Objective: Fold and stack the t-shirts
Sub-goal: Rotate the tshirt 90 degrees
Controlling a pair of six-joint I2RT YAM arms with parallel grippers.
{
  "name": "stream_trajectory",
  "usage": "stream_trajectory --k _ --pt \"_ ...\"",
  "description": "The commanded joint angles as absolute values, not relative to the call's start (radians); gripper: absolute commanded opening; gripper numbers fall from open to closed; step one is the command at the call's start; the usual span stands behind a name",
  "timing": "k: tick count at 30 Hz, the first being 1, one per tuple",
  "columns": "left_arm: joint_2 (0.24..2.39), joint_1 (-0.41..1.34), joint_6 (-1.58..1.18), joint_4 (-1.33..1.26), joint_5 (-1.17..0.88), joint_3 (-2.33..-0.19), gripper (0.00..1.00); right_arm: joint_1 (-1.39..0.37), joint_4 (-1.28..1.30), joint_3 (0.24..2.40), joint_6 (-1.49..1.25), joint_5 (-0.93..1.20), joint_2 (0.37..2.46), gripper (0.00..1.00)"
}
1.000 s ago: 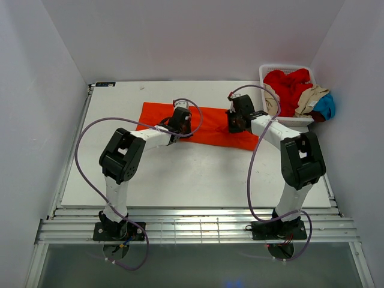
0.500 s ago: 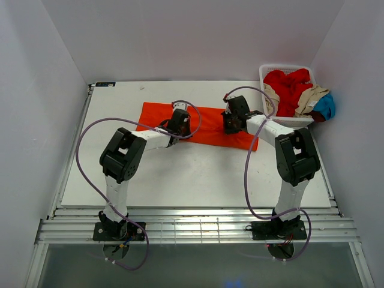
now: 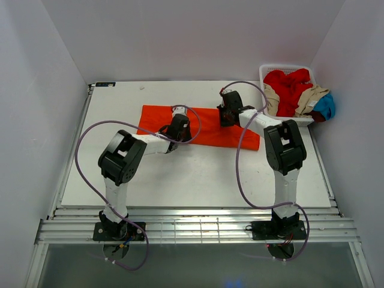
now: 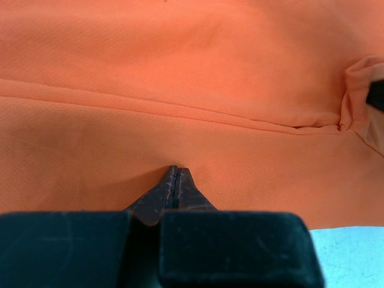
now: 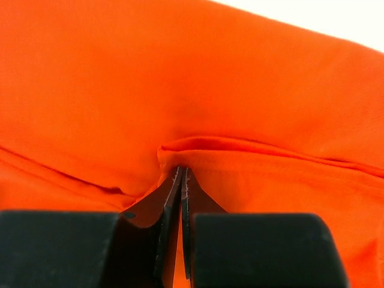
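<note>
Since a second ago my right gripper (image 3: 227, 113) is edging toward the far side, pinching a fold of the orange t-shirt (image 3: 207, 127). It is lying lengthwise left-to-right on the table (image 3: 180, 177), and my left gripper (image 3: 179, 127) is resting clenched left of its middle.

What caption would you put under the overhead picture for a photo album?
Left gripper and right gripper pinch an orange t-shirt on the table; basket of other shirts far right.
</note>
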State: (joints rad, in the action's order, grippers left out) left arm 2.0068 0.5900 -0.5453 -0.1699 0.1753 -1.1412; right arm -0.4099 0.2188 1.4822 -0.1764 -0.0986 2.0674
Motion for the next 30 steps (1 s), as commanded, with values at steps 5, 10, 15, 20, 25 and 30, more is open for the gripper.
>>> stream_trajectory --k 5,10,15,20,25,30 --pt "1.98 0.618 -0.572 -0.078 0.175 -1.059 0.0 -0.414 0.08 1.457 -0.163 -0.184 1.912 0.08" --pt "1.942 0.667 -0.65 -0.068 0.233 -0.988 0.0 -0.434 0.089 1.309 -0.166 -0.224 1.721 0.08" --pt "1.905 0.747 -0.741 -0.049 0.31 -0.899 0.0 -0.454 0.152 1.137 -0.198 -0.245 1.534 0.08" --pt "1.872 0.848 -0.856 -0.006 0.383 -0.851 0.0 -0.459 0.196 1.036 -0.227 -0.342 1.447 0.08" --pt "1.784 0.989 -0.94 0.102 0.475 -0.835 0.0 -0.459 0.232 0.98 -0.258 -0.388 1.457 0.08" --pt "1.701 1.097 -0.98 0.187 0.5 -0.851 0.0 -0.457 0.244 0.966 -0.29 -0.446 1.488 0.08"
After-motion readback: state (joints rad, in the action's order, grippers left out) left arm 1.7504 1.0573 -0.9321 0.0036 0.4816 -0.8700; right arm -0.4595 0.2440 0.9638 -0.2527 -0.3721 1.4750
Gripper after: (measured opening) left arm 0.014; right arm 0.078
